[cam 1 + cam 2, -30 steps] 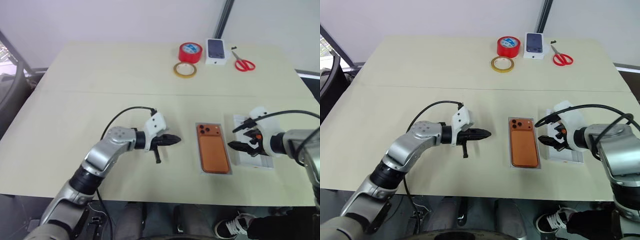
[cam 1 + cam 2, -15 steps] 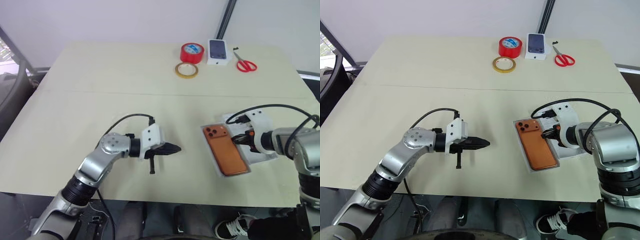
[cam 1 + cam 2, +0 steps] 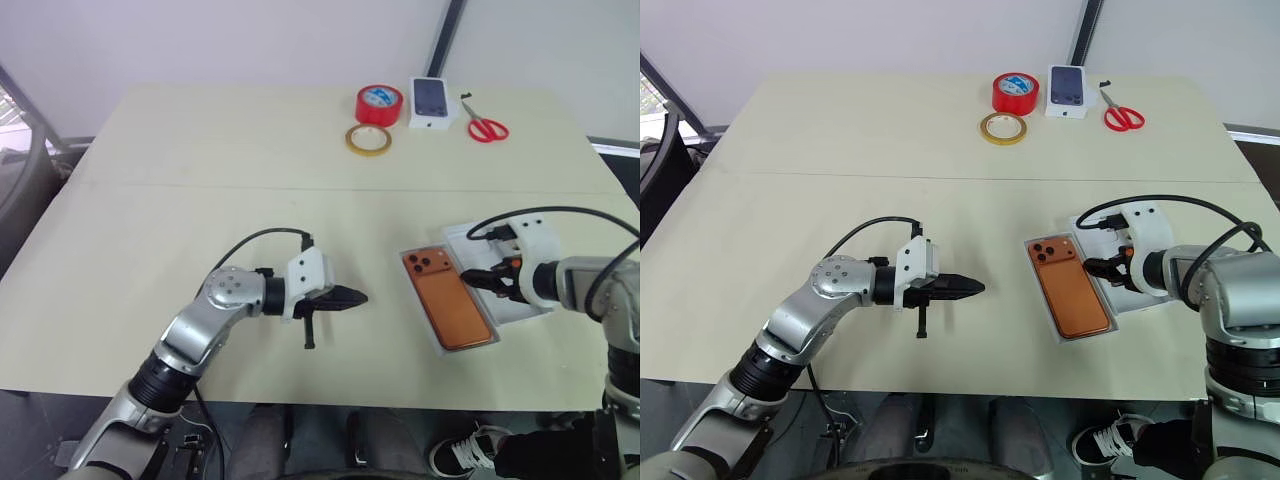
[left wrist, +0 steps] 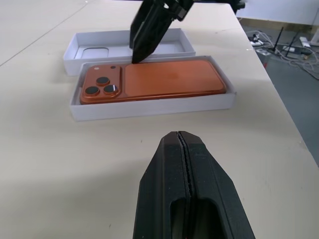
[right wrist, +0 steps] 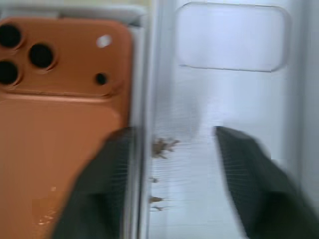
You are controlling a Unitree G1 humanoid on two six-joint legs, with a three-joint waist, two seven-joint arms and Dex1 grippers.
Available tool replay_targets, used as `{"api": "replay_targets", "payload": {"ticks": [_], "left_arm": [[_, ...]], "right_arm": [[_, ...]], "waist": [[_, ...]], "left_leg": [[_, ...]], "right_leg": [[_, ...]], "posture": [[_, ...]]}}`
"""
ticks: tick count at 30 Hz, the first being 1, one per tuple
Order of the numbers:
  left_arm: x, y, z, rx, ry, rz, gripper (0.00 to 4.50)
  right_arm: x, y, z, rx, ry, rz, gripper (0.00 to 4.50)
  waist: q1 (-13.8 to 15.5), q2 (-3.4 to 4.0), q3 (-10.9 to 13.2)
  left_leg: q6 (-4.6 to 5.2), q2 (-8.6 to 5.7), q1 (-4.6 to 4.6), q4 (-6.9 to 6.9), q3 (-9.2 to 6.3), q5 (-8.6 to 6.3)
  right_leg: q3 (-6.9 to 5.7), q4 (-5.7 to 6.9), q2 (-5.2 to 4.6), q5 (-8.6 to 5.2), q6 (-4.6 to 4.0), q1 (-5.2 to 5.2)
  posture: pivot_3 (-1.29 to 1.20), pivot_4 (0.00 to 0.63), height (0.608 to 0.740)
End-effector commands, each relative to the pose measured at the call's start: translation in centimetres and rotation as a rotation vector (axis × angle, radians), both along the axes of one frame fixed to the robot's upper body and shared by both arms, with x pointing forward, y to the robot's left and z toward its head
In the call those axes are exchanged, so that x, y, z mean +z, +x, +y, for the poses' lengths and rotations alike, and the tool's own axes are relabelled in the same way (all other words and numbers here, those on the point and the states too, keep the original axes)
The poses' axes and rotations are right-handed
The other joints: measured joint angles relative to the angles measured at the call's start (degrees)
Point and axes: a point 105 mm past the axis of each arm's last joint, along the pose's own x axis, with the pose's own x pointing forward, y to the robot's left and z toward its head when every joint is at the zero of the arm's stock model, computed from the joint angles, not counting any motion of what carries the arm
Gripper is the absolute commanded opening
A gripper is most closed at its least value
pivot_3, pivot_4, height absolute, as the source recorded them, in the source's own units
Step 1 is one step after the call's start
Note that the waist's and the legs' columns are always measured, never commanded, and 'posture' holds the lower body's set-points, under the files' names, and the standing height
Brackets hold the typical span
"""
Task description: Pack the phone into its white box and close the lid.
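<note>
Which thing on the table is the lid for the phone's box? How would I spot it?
Look at the table's near right edge, where the orange phone lies in its white box. The lid sits right beside it, on the side away from the table's middle, under the right gripper. It is white, hollow and holds no phone.

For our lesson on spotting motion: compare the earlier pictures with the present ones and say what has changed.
The white box with the phone in it has swung askew, its camera end up against the lid. The right gripper now stands open beside it. The left gripper stays shut; tapes and scissors unchanged.
</note>
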Motion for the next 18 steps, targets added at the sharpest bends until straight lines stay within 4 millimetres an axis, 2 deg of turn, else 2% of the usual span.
{"api": "replay_targets", "payload": {"ticks": [1, 7, 18], "left_arm": [[0.8, -0.1, -0.2, -0.013, -0.02, -0.033, 0.0], [1.1, 0.1, -0.3, -0.007, -0.029, -0.037, 0.0], [1.2, 0.0, -0.2, -0.003, -0.034, -0.035, 0.0]], "right_arm": [[1.4, 0.3, -0.7, -0.03, 0.023, -0.043, 3.46], [0.5, 0.1, -0.9, -0.046, 0.006, -0.005, 3.46], [0.0, -0.2, -1.0, -0.048, -0.014, 0.012, 3.46]], "waist": [[-0.04, 0.01, -0.01], [0.04, 0.01, -0.01], [0.04, 0.02, -0.01]], "left_leg": [[0.0, 0.0, 0.0, 0.0, 0.0, 0.0], [0.0, 0.0, 0.0, 0.01, 0.02, 0.0], [0.0, 0.0, -0.01, 0.01, 0.02, 0.0]], "right_leg": [[0.0, 0.0, 0.0, 0.0, 0.0, 0.0], [0.01, 0.0, 0.0, 0.0, 0.0, 0.0], [0.01, 0.0, 0.0, 0.0, 0.0, -0.01]], "posture": [[0.0, 0.15, 0.722], [0.0, 0.15, 0.722], [0.0, 0.15, 0.722]]}}
